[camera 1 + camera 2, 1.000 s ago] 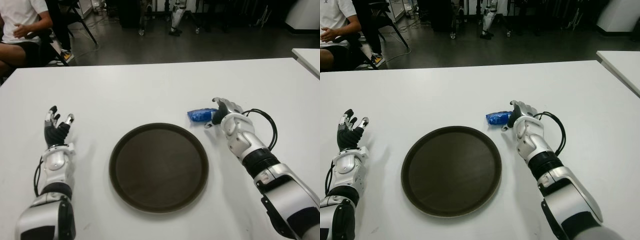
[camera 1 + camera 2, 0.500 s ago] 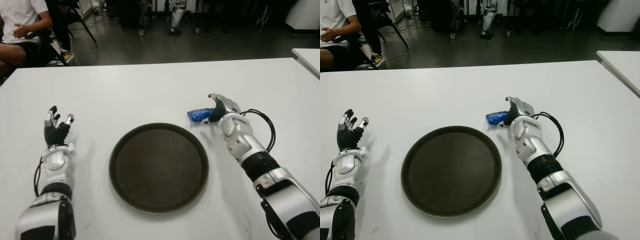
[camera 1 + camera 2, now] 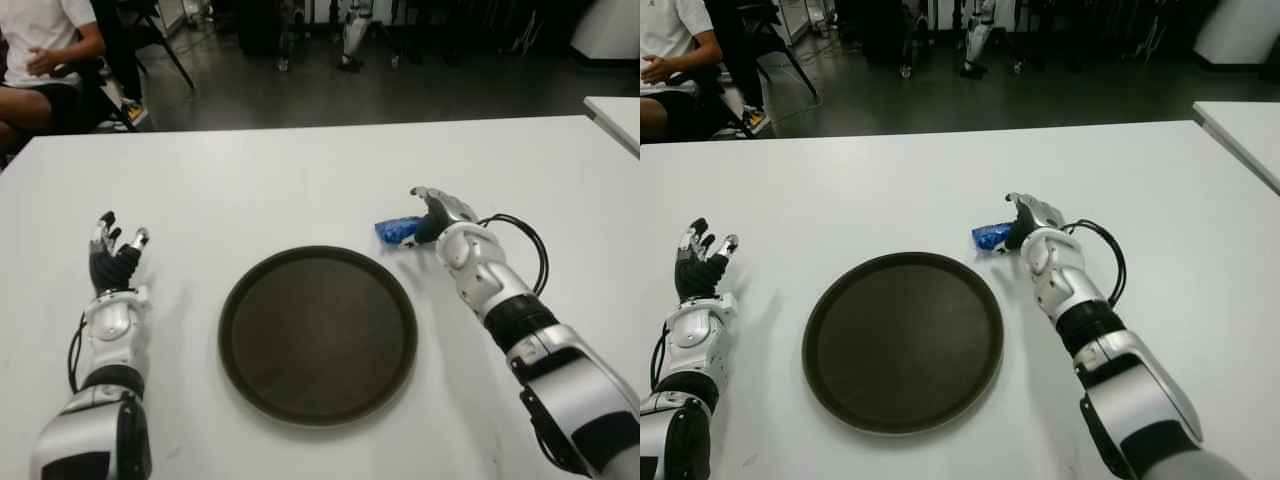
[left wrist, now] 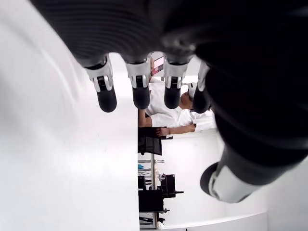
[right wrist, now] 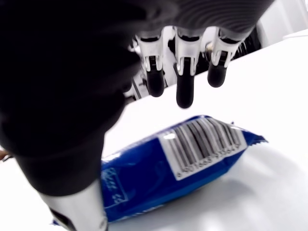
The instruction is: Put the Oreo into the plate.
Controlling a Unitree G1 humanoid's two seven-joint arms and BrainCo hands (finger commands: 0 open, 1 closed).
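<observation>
white table (image 3: 300,180): right hand (image 3: 432,212) open over oreo pack (image 3: 397,230), beside plate (image 3: 317,335)

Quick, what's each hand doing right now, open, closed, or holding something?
Left hand: open, fingers spread, holding nothing, left of the plate.
Right hand: open over the Oreo packet, fingers not yet closed on it.

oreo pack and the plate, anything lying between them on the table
Nothing: in the right eye view only a short strip of bare white table separates the blue Oreo pack from the round dark brown plate. The right robot hand is at the pack.
</observation>
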